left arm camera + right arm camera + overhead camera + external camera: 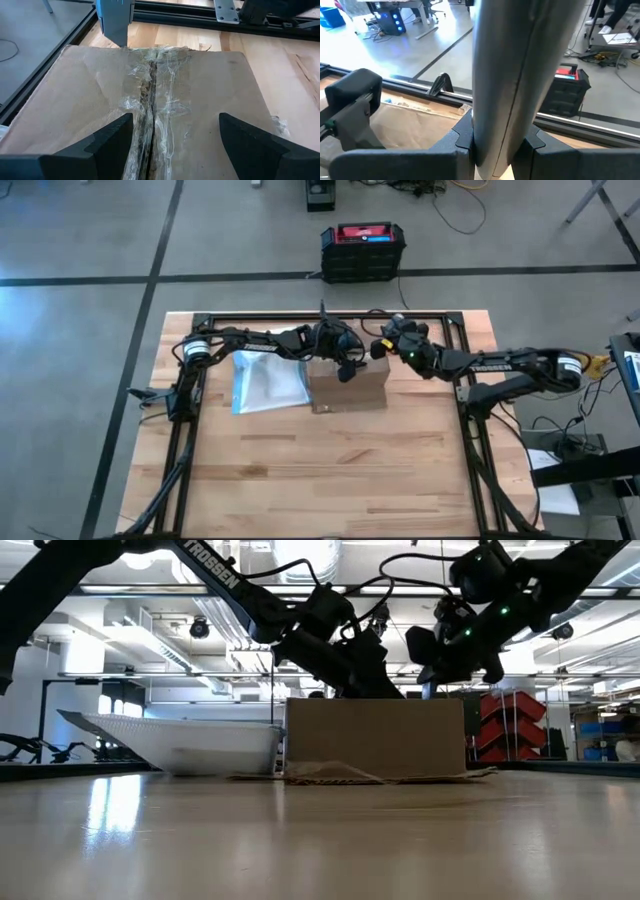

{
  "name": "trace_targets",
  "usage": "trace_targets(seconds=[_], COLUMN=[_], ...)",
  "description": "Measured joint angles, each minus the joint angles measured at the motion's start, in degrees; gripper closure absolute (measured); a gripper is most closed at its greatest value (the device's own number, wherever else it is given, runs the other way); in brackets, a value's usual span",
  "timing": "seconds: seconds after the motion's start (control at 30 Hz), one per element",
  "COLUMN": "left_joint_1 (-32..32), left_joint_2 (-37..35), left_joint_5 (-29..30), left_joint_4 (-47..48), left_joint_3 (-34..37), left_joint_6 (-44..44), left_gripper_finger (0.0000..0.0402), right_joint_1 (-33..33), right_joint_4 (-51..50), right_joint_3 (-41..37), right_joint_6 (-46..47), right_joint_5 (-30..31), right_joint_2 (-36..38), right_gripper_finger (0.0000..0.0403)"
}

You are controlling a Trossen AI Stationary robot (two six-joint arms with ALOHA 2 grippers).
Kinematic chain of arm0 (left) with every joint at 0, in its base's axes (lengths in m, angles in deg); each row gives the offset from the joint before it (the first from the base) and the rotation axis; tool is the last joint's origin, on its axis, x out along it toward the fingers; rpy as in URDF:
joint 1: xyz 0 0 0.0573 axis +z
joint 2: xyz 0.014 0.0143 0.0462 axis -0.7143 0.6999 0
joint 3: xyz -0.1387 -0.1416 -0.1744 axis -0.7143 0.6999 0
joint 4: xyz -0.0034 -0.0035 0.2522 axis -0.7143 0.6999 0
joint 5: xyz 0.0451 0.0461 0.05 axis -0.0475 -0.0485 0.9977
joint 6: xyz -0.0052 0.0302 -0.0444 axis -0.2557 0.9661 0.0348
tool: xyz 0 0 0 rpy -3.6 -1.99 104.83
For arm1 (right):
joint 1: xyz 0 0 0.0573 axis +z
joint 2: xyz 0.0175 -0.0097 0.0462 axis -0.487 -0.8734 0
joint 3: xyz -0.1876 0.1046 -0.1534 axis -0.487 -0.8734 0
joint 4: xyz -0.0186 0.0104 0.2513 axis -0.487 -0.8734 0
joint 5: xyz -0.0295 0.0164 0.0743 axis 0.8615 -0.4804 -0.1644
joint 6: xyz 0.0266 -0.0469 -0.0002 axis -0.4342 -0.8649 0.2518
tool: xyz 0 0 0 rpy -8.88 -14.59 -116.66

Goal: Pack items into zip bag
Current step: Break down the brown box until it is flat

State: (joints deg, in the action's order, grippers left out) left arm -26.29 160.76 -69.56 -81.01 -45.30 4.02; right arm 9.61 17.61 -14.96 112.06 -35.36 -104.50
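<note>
Wooden surface (330,470), workshop room behind. Cardboard box (348,385) sits mid-surface, flaps taped closed; zip bag (265,383) lies touching its left side. Left gripper (172,137) hovers spread wide over the taped seam, probably steadying the box. Right gripper (495,142) clenches a grey stick-like tool (512,70) at the far edge, likely for slitting tape. Items not visible.

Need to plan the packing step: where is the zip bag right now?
In the high view the zip bag lies flat on the table's left half, directly left of the cardboard box, beneath the left arm.
</note>
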Motion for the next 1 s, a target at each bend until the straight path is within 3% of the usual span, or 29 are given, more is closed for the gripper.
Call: trace_targets(seconds=[0.33, 0.63, 1.0], left_joint_1=[-0.07, -0.04, -0.04], left_joint_2=[0.04, 0.08, 0.13], left_joint_5=[0.39, 0.72, 0.85], left_joint_4=[-0.06, -0.54, -0.87], left_joint_3=[0.02, 0.07, 0.09], left_joint_6=[0.22, 0.20, 0.22], left_gripper_finger=[0.0125, 0.0125, 0.0125], right_joint_1=[5.07, 5.19, 6.00], right_joint_4=[-0.03, 1.34, 3.57], right_joint_3=[0.00, 0.00, 0.07], right_joint_6=[0.01, 0.13, 2.58], right_joint_5=[7.63, 8.38, 13.51], right_joint_2=[-0.13, -0.71, -4.00], right_gripper_finger=[0.0346, 0.0346, 0.0346])
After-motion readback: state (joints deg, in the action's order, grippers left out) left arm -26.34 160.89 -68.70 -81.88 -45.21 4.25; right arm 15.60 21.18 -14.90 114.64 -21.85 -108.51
